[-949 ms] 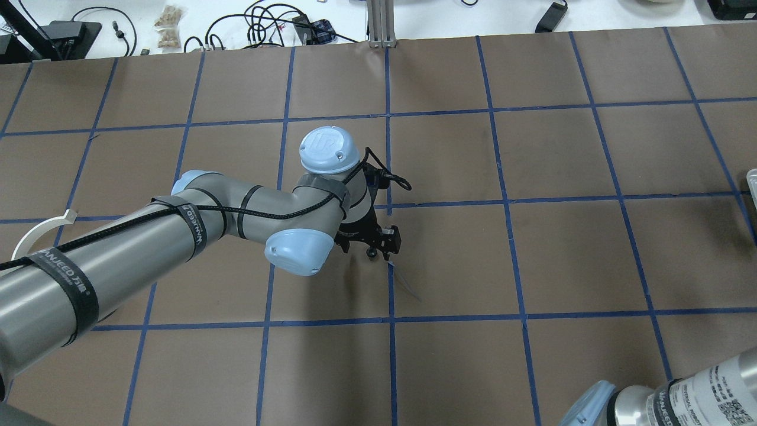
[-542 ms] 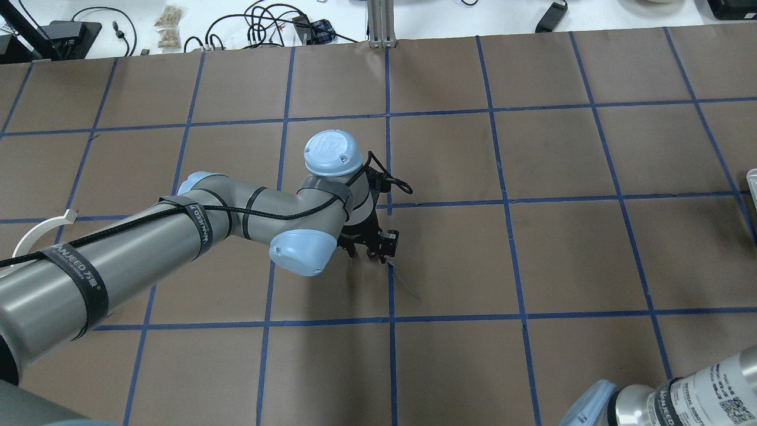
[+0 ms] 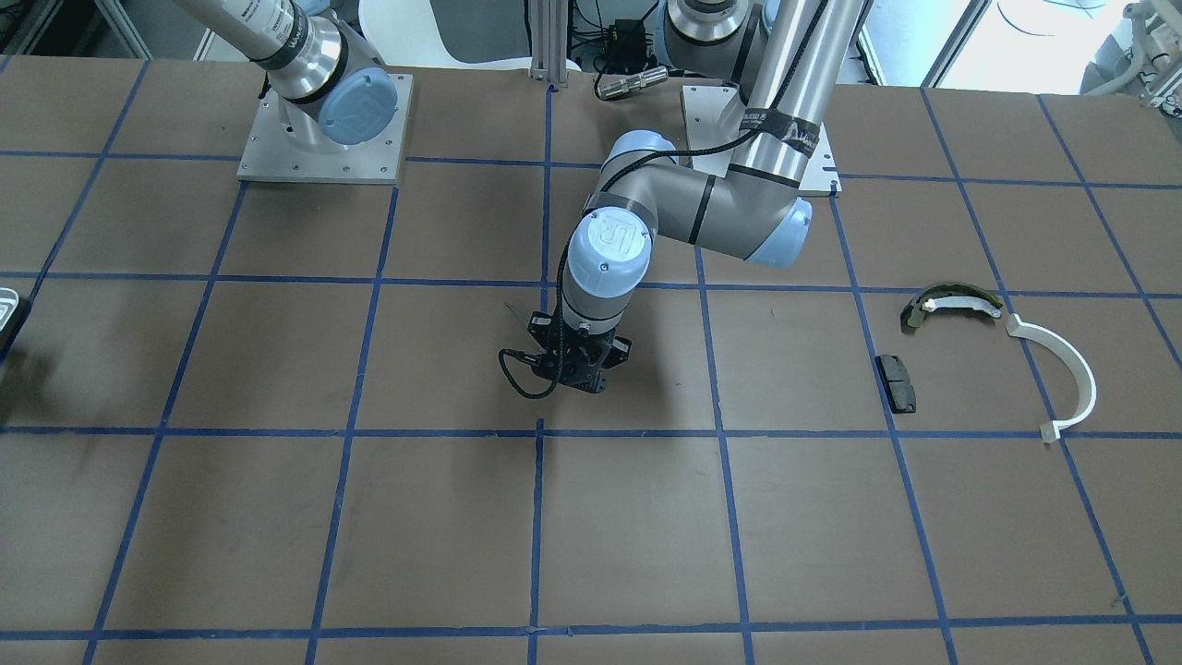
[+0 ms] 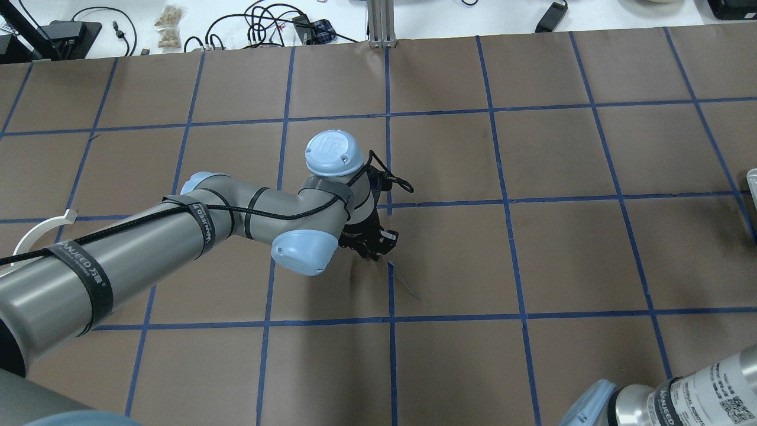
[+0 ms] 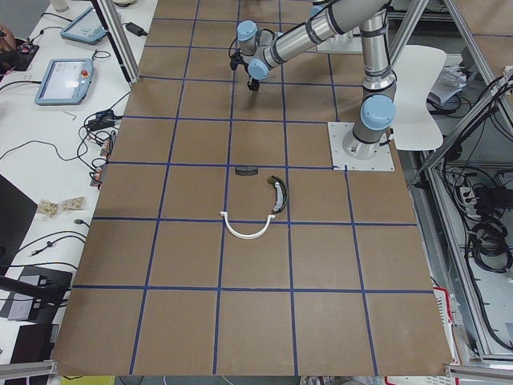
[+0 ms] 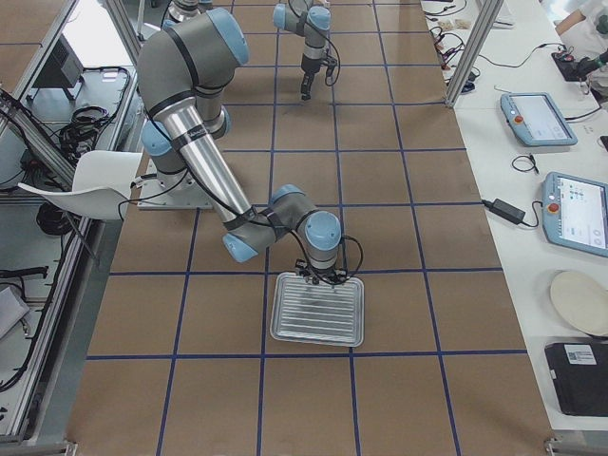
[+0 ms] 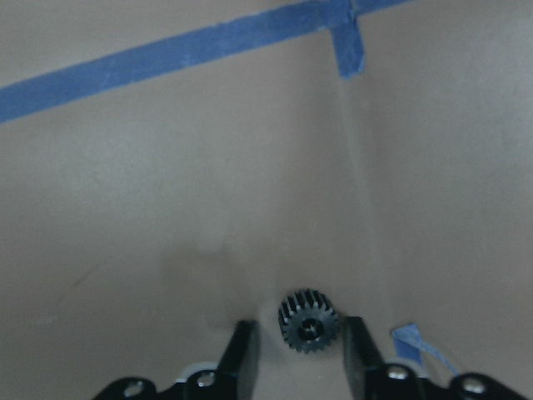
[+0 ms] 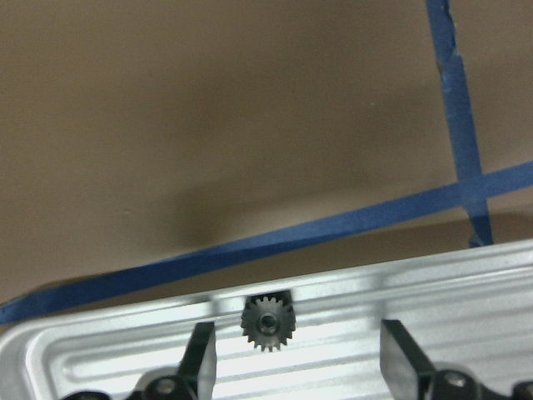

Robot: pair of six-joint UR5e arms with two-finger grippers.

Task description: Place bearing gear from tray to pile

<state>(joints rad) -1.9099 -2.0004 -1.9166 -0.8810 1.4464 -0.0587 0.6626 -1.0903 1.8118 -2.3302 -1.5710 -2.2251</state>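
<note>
Wrist cameras first: a small black table gear [image 7: 308, 321], toothed all round with a centre bore, lies flat on the brown table [image 4: 532, 254] between the fingers [image 7: 241, 362] of the left gripper [image 7: 300, 325]; jaws parted, a sliver of gap on one side, not clamped. Likewise a matching tray gear [image 8: 268, 321] sits on the ribbed silver tray [image 8: 466, 292] near its rim, the right gripper [image 8: 297, 329] spread wide about it, clear on both sides. Left arm reaches to mid-table, wrist pointing down; right arm bends low over the tray at the table's end. Farther off lies the pile [image 5: 277, 195]: one olive-and-white shoe [image 3: 951, 303], its end just beside one white arc [image 3: 1090, 392], and one black pad [image 3: 896, 382] apart. Count: two gears, one tray, three pile parts.
</note>
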